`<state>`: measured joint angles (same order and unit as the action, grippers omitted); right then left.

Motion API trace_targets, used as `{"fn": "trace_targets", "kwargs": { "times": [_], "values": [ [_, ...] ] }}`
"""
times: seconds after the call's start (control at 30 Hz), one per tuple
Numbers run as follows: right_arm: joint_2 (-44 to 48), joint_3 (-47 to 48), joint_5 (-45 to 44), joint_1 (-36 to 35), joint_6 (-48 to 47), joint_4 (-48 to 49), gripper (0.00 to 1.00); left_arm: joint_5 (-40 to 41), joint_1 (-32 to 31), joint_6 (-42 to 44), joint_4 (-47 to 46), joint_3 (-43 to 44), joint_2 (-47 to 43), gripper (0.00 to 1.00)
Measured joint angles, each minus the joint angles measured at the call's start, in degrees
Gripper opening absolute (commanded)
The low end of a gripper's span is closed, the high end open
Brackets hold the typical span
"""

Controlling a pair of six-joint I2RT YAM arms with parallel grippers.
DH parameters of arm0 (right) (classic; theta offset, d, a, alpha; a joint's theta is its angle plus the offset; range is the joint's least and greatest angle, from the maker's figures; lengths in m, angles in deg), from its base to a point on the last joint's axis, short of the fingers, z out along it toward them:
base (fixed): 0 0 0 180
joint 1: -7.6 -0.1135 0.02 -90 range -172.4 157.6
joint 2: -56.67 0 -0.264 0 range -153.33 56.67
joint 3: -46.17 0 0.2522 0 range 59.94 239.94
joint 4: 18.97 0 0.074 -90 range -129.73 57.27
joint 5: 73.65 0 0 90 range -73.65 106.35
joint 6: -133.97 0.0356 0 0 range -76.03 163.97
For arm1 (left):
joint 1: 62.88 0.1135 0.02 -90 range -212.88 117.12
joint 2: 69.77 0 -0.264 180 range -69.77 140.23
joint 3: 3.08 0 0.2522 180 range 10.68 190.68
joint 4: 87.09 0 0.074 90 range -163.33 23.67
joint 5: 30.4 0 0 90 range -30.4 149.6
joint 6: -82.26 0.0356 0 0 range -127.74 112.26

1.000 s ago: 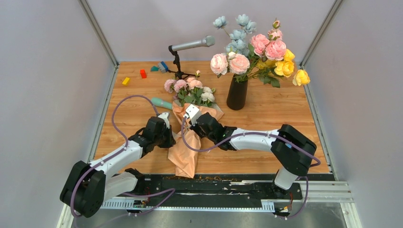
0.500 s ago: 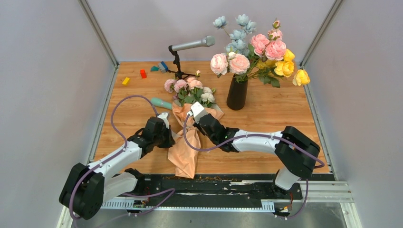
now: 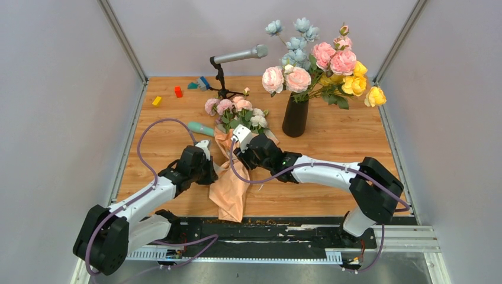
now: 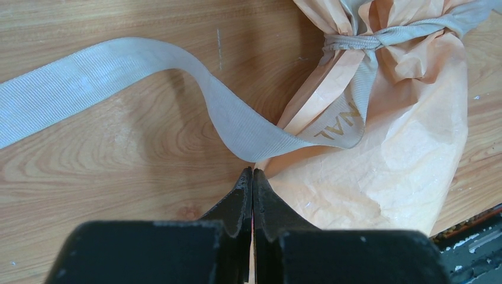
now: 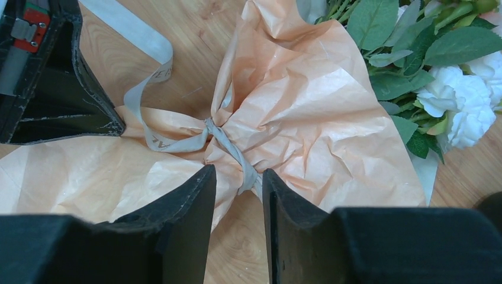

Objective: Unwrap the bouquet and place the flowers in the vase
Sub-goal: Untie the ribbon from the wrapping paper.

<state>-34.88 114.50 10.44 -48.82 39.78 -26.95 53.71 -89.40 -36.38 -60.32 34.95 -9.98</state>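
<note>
the right claw (image 5: pixel 237 192) stands part open, its two black jaws set either side of the knotted waist of the wrapping and closed on nothing. the left claw (image 4: pixel 253 177) is pressed fully shut at the paper's edge, just where a loose tail of the cream woven ribbon (image 4: pixel 118 65) bends past its tips; whether it pinches that tail cannot be told.

between them lies the bouquet (image 3: pixel 232 180), a bundle in crinkled peach-orange paper, flat on the light wooden worktop (image 3: pixel 343 148) near its middle, paper end towards the near edge. its small pink and cream-white flowers on green leafy stems (image 3: pixel 237 109) point to the far side. one ribbon end trails free to the left, which suggests the bow is undone, but the knot is tight and the paper is gathered round the stems.

by this view the unwrapping is only begun. the knot, the paper and the transfer are all left to do. the tall glossy dark vase (image 3: pixel 295 118) stands to the right, farther back, already carrying large blue, pink and yellow blooms.
</note>
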Motion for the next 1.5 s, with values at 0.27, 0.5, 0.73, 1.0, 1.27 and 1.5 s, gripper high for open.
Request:
{"fn": "trace_targets", "kwargs": {
  "times": [0.27,0.5,0.73,1.0,1.27,1.5],
  "values": [
    [-3.74,2.54,0.61,0.44,0.07,-2.84,0.36,0.00,0.00,0.02,0.07,0.00,-0.24,0.00],
    [-5.03,2.86,-0.17,0.92,0.26,-3.89,0.34,0.00,0.00,0.00,0.04,0.00,-0.24,0.00],
    [-5.62,3.76,-1.09,1.79,0.63,-4.24,0.32,0.00,0.00,0.00,0.04,0.00,-0.24,0.00],
    [-6.01,4.11,-0.94,1.97,0.68,-4.94,0.30,0.00,0.00,0.00,0.04,0.00,-0.24,0.00],
    [-8.46,4.44,0.46,1.86,0.11,-4.85,0.33,-0.02,0.00,0.00,0.04,0.00,-0.22,0.00],
    [-10.93,5.86,-0.15,1.33,-0.87,-4.72,0.25,0.00,0.00,0.00,0.07,0.00,0.35,0.00]
  ]
}}
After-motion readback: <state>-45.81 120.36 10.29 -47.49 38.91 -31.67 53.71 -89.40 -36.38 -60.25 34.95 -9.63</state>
